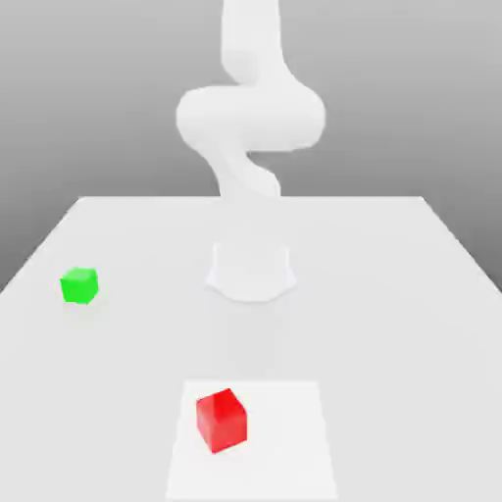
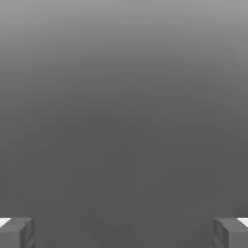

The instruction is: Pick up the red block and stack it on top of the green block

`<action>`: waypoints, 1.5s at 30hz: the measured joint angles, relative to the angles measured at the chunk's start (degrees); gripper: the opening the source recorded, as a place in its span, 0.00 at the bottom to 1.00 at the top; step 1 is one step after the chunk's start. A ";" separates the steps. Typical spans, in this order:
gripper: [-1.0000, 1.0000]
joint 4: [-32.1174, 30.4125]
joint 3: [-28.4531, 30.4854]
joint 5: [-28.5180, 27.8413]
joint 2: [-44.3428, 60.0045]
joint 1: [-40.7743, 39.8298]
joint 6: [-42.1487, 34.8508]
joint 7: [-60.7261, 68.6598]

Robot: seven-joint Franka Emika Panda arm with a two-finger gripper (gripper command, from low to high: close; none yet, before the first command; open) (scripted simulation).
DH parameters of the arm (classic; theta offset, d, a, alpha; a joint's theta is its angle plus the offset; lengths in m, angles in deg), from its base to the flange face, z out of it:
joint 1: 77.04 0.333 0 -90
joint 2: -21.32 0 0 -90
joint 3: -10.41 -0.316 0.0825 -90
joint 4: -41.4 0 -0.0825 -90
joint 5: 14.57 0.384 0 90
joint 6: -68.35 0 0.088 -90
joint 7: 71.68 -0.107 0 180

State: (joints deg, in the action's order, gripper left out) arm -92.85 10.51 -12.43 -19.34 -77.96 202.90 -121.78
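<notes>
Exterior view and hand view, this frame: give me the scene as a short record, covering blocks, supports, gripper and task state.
red block: on the white square, toward its left side in the exterior view
green block: on the table, off the white square, at the exterior view's left
block contact: none, the two stand well apart
gripper: open, nothing between its fingers
arm: upright base on the table, behind the red block in the exterior view
task state: red block not picked up, no stack made

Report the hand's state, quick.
Hand: open, its two fingers wide apart in the hand view, holding nothing.
</notes>
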 joint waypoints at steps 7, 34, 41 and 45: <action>0.50 -7.09 -1.24 4.74 15.15 -2.69 7.93 -13.45; 0.00 -19.23 -1.71 -4.50 56.11 -6.64 34.49 -52.80; 0.00 -21.27 -1.27 -3.34 43.73 -10.04 24.33 -50.17; 0.00 -23.08 3.93 -6.22 38.65 -19.96 21.62 -43.52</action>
State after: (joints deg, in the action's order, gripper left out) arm -115.92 14.43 -18.66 19.31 -97.93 224.52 -165.30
